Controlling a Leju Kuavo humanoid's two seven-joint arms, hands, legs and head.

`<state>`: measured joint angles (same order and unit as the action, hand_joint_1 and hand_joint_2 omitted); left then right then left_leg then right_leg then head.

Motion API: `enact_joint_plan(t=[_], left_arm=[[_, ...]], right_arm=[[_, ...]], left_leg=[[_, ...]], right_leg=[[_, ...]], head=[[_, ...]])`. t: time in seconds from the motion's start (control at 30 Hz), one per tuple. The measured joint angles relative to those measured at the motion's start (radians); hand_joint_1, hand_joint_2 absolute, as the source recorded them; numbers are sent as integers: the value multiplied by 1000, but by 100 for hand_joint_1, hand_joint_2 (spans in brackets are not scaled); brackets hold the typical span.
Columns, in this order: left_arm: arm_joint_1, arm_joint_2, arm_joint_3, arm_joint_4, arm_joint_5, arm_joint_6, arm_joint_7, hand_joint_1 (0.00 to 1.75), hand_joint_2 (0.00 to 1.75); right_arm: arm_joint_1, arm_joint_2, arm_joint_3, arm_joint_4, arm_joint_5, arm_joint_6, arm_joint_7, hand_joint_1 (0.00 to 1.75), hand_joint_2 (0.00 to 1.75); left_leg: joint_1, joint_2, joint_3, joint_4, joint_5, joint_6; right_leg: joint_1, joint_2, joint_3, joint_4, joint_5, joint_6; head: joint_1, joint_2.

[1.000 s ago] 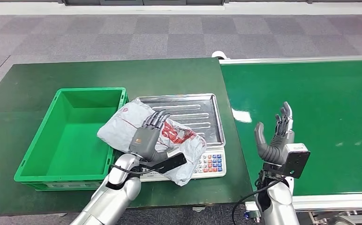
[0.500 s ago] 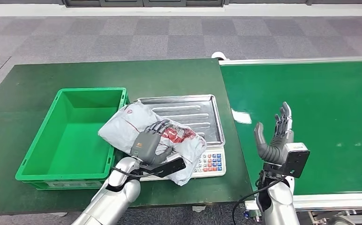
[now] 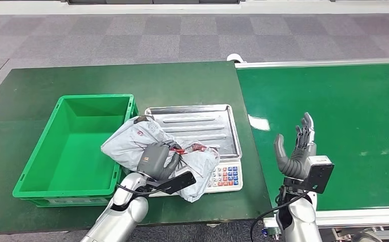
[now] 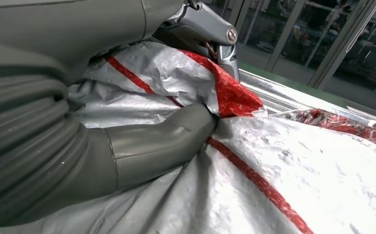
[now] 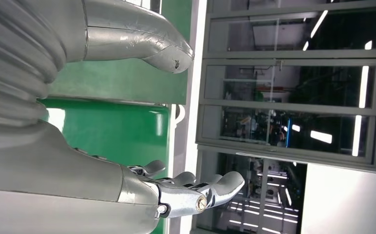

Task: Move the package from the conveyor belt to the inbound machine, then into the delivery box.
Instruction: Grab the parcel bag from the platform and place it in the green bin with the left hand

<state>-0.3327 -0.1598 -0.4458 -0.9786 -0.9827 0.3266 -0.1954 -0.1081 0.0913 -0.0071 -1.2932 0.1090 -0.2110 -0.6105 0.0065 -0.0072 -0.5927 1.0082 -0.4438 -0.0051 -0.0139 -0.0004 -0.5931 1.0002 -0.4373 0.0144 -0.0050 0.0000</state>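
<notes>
Head view, lower centre: left hand (image 3: pixel 157 160), fingers curled into the grey-and-red package (image 3: pixel 132 143), gripping it. Package lies over the scale's steel tray (image 3: pixel 215 123), one end overhanging the green box (image 3: pixel 46 151) rim. Lower right: right hand (image 3: pixel 296 148), upright, fingers spread, holding nothing, above the green conveyor belt (image 3: pixel 343 101).

Package (image 3: pixel 132 143) showing crinkled glossy grey-red plastic film – scale tray (image 3: pixel 207 121) looking like ribbed shiny metal. Crate (image 3: pixel 56 151) reading as smooth green plastic – conveyor belt (image 3: pixel 343 101) gleaming slightly.
</notes>
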Motion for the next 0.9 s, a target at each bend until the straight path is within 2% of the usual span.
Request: enact_joint_plan(t=[0.13,0.27,0.47,0.57,0.63,0.7,0.9], left_arm=[[20,1,10,-25,47,61,-50,175,175],[52,0,27,-80,148,175,-178,175,175],[76,1,39,-141,195,215,-232,175,175],[95,-2,51,-184,309,300,-359,175,175],[113,-9,68,-244,371,350,-448,175,175],[135,-18,86,-330,388,368,-493,175,175],[178,-45,117,-566,348,372,-505,175,175]], right_arm=[[0,0,-1,0,0,8,2,0,175],[0,1,-1,0,-1,13,2,0,175],[-1,4,-1,0,-2,14,2,0,175],[-3,5,-1,2,-6,14,-2,0,175],[-9,6,-1,9,-13,13,-8,0,175],[-18,6,-1,22,-22,12,-16,0,175],[-39,6,-1,59,-41,10,-25,0,175]], left_leg=[[0,0,-2,0,-1,0],[0,0,-5,0,-1,0],[0,0,-7,0,-1,0],[0,0,-7,0,-1,0],[0,0,-7,0,-1,0],[0,0,-8,0,-1,0],[0,0,-8,0,-1,0]], right_leg=[[0,0,-2,0,-1,0],[0,0,-5,0,-1,0],[0,0,-7,0,-1,0],[0,0,-7,0,-1,0],[0,0,-7,0,-1,0],[0,0,-8,0,-1,0],[0,0,-8,0,-1,0]], head=[[0,0],[0,0],[0,0],[0,0],[0,0],[0,0],[0,0]])
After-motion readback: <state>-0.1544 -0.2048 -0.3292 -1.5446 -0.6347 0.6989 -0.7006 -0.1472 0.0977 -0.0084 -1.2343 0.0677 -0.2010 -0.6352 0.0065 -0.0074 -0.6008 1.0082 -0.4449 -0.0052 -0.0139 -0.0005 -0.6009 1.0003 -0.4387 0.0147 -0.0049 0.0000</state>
